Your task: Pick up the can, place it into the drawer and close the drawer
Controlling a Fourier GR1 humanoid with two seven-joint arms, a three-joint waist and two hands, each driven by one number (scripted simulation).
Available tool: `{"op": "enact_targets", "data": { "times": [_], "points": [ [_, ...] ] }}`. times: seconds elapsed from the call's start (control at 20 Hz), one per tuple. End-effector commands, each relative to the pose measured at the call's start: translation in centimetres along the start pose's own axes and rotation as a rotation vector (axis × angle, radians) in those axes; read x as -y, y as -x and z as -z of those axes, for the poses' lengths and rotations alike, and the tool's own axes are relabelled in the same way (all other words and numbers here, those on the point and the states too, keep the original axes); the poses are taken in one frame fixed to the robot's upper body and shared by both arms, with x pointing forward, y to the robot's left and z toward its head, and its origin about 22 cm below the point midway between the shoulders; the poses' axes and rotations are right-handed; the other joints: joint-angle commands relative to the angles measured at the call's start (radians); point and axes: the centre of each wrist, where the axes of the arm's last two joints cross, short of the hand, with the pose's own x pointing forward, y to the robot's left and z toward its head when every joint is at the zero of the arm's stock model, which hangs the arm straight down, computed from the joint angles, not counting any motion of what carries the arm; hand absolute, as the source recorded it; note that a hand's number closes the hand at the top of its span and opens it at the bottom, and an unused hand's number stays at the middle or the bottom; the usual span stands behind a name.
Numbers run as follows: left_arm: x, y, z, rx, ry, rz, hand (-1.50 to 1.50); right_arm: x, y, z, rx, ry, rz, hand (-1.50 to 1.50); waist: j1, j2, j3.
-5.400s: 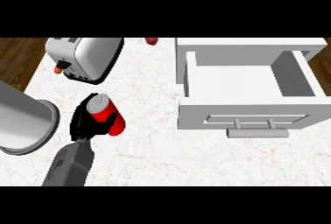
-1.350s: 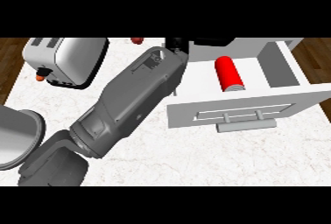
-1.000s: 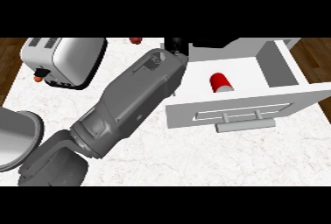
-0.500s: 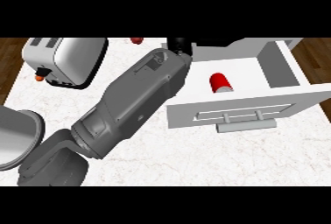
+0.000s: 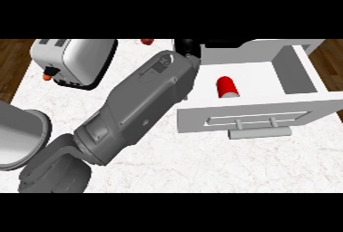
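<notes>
We looked down on a white marbled counter [image 5: 201, 167] with dark wood floor showing past its left and right edges. A white drawer [image 5: 295, 72] stood pulled open on the right side, its front panel with a handle [image 5: 254, 123] facing the near edge. Inside it sat the red can [image 5: 227, 87], on its side with its pale top turned toward us, near the left wall of the drawer and closer to the front panel than to the back.

Our left forearm [image 5: 140, 108] stretched diagonally from the near left corner toward the far side, ending at the drawer's far left corner. Only a small black part of the left hand [image 5: 188, 45] showed there, against the upper band of the view, and we could not tell whether its fingers were apart or together. The can stood apart from that hand, nearer to us and to its right, with the drawer's white floor between them; nothing touched the can.

A silver toaster [image 5: 74, 61] sat at the far left of the counter. A grey round pot [image 5: 20, 138] lay at the left edge. A small red object [image 5: 146, 41] showed at the far edge, too little of it to name.
</notes>
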Motion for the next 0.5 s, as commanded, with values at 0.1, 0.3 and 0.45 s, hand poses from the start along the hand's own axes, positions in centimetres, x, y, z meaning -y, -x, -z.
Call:
{"op": "enact_targets", "data": {
  "times": [0.1,0.3,0.45],
  "points": [
    [0.5,-1.2,0.3,0.032,0.002,-0.017,-1.5,-2.1,0.0,3.0,0.039,-0.051,-0.18,-1.5,0.04,0.002,0.0],
    [0.9,-1.5,-0.1,-0.01,-0.008,-0.033,-1.5,-3.9,-0.2,4.0,0.028,-0.092,-0.269,-1.5,0.036,-0.008,0.0],
    [0.4,-0.5,-0.2,-0.023,0.013,-0.039,-1.5,-6.2,1.2,6.6,0.053,-0.128,-0.346,-1.5,0.052,-0.004,0.0]
  ]
}}
